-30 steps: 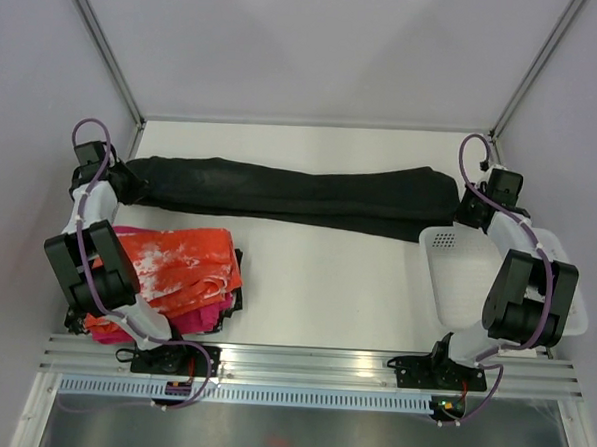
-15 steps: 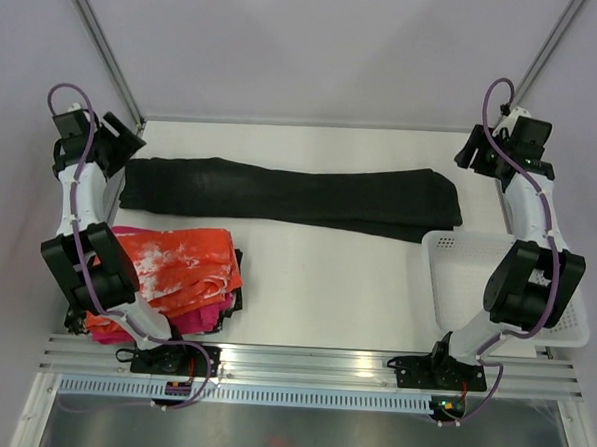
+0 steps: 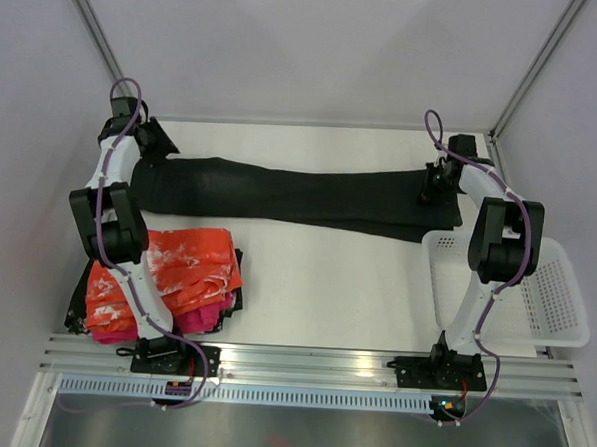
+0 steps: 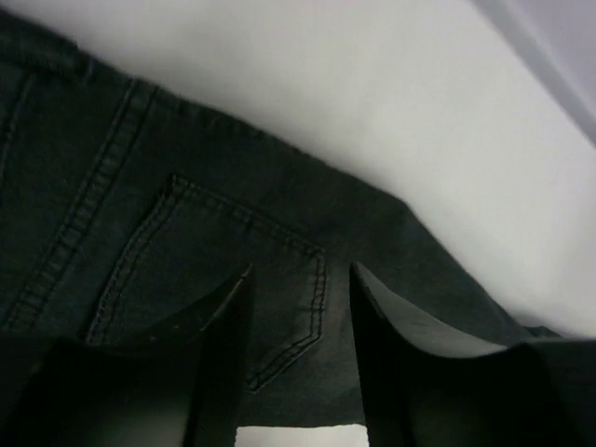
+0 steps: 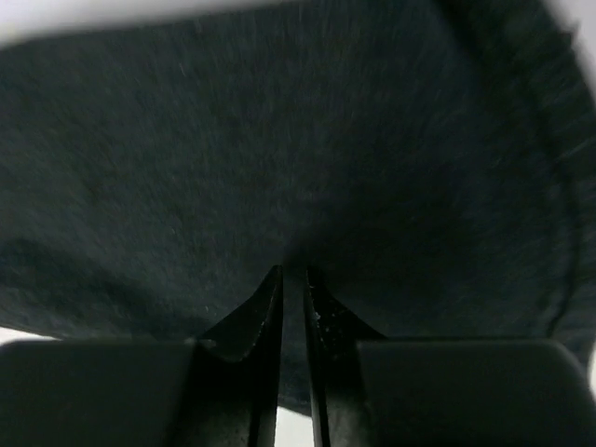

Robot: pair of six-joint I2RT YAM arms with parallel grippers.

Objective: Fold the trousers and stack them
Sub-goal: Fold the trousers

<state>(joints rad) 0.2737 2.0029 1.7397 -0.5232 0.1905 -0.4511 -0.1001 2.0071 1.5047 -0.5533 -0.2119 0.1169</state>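
The black trousers (image 3: 300, 196) lie flat and stretched across the far half of the table, waist at the left and leg ends at the right. My left gripper (image 3: 154, 144) is at the far edge of the waist end. In the left wrist view it (image 4: 298, 279) is open, with its fingers either side of a stitched back pocket (image 4: 233, 251). My right gripper (image 3: 436, 186) is over the leg ends. In the right wrist view it (image 5: 294, 272) is closed to a thin slit, and the black fabric (image 5: 279, 140) lies smooth beneath its tips.
A white mesh basket (image 3: 560, 297) stands at the right, its far-left corner just below the leg ends. An orange-and-white garment (image 3: 171, 272) lies on a magenta one (image 3: 201, 319) at the front left. Metal frame posts stand at the back corners.
Both arms lifted off the trouser ends, swung outward, then came in over the trousers' far edge. The right jaws are now over the leg ends.
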